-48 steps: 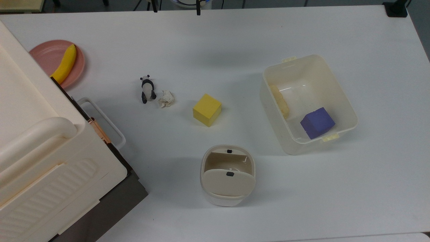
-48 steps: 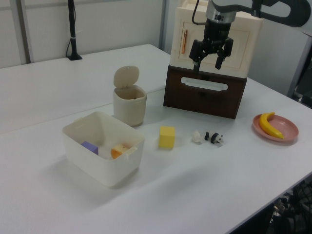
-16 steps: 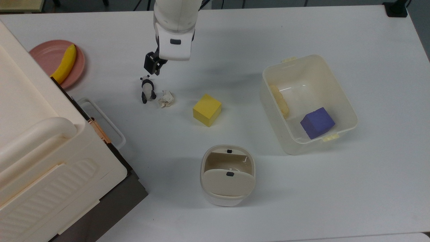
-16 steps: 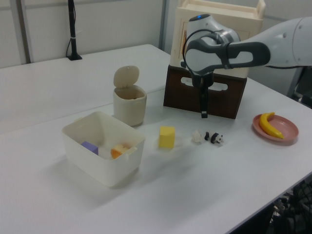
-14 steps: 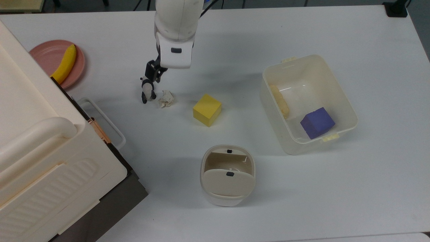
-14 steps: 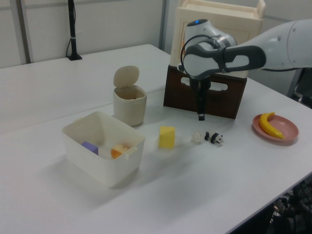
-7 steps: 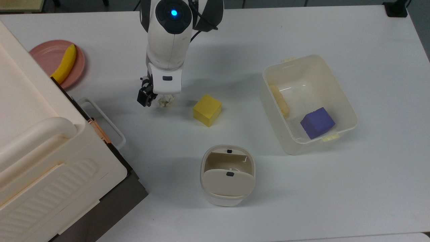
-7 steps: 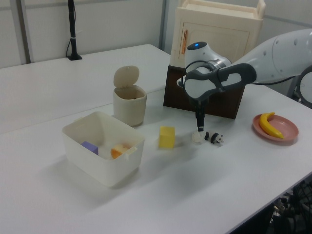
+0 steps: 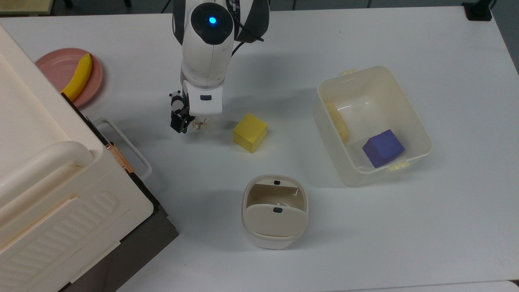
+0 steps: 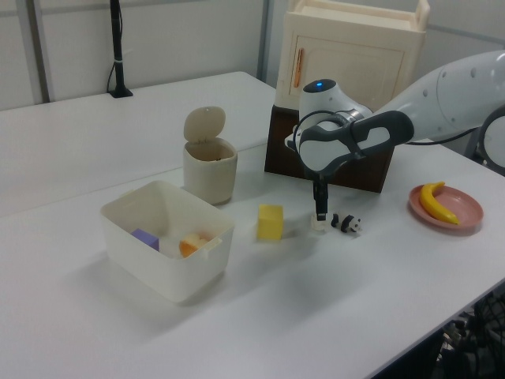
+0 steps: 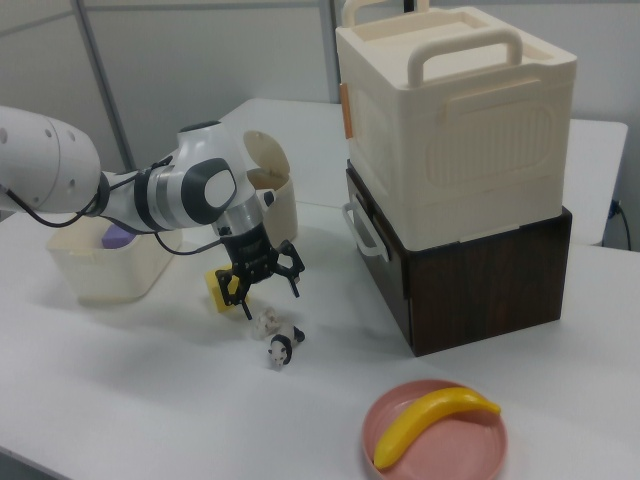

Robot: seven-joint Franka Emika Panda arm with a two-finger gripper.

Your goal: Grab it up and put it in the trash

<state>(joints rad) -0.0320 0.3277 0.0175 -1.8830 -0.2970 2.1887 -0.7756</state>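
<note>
The crumpled off-white paper wad (image 9: 201,121) lies on the white table between the toy panda (image 11: 281,350) and a yellow cube (image 9: 250,132). My gripper (image 11: 270,299) hangs open just above the wad (image 11: 266,320), one finger on each side of it, not closed on it. In the left view the gripper (image 10: 319,216) stands upright right over the wad (image 10: 317,226). The trash (image 9: 275,211), a cream bin with its flap lid swung up, stands nearer the top view's bottom edge, clear of the arm.
A translucent tub (image 9: 421,134) holding a purple block (image 9: 383,148) sits at the top view's right. A pink plate (image 9: 52,67) with a banana (image 9: 78,77) is at the top view's left. A cream case on a dark base (image 9: 48,182) fills the top view's lower left.
The arm swung from in front of the cream case to over the table and came down. Its open gripper passed the panda and now straddles the paper wad.
</note>
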